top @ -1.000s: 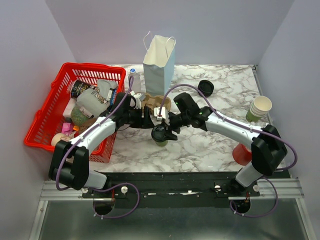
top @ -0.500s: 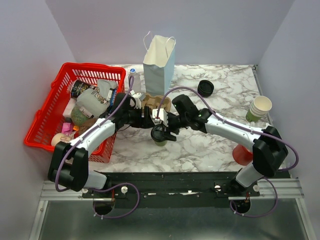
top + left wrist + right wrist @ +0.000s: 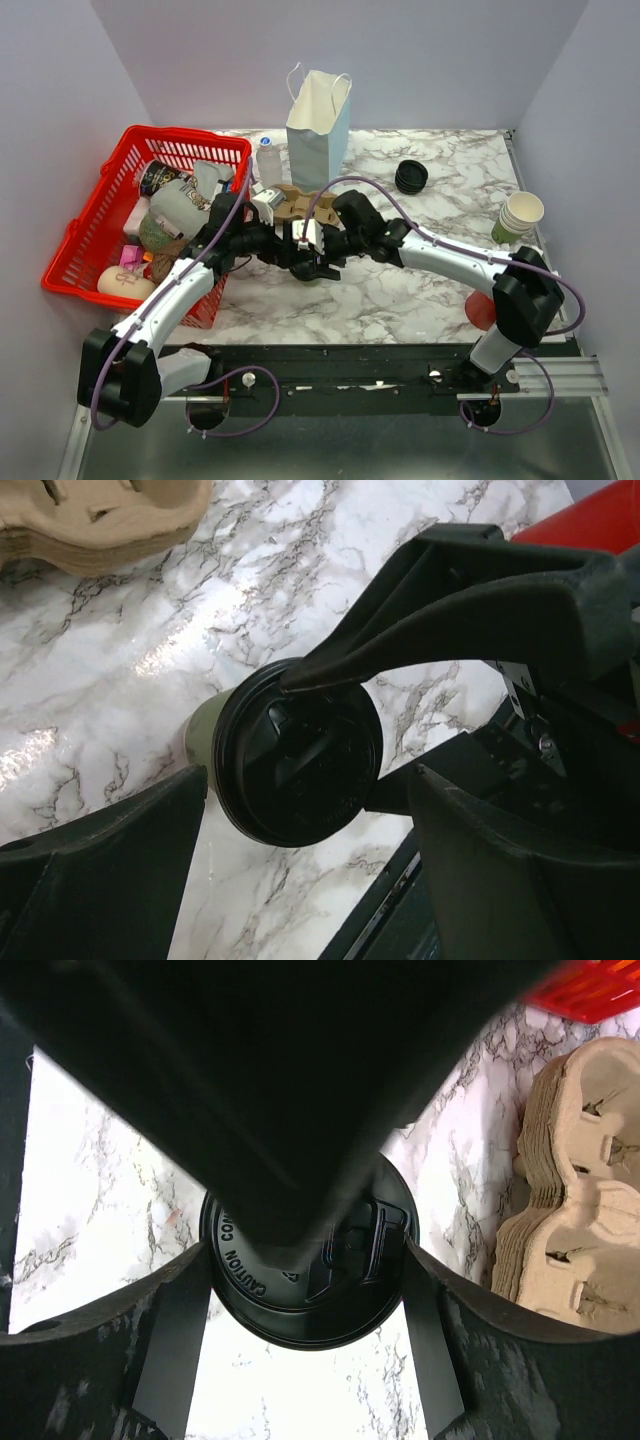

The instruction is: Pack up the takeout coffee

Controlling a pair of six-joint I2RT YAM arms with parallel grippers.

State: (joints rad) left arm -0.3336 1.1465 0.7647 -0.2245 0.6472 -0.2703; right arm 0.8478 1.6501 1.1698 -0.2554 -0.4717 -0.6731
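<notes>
The takeout coffee, an olive-green cup [image 3: 200, 732] with a black sip lid [image 3: 300, 765], stands upright on the marble table. In the top view it [image 3: 312, 272] is mostly hidden under both grippers. My right gripper [image 3: 308, 1250] is shut on it, one finger [image 3: 185, 1305] on each side of the lid [image 3: 300, 1300]. My left gripper [image 3: 305, 780] is open above the cup on the opposite side, with its fingers [image 3: 110, 870] wide apart. In the top view the left gripper [image 3: 293, 252] and the right gripper [image 3: 320, 256] meet nose to nose.
A stack of cardboard cup carriers [image 3: 293, 200] lies just behind the grippers, and a white paper bag [image 3: 318, 125] stands behind that. A red basket [image 3: 75, 262] of goods is at the left. Black lids [image 3: 411, 177], a stack of green cups [image 3: 518, 217] and a red cup [image 3: 484, 308] are at the right.
Both grippers and the cup have shifted a little to the left. The left arm has swung lower and left, and the red basket has moved slightly.
</notes>
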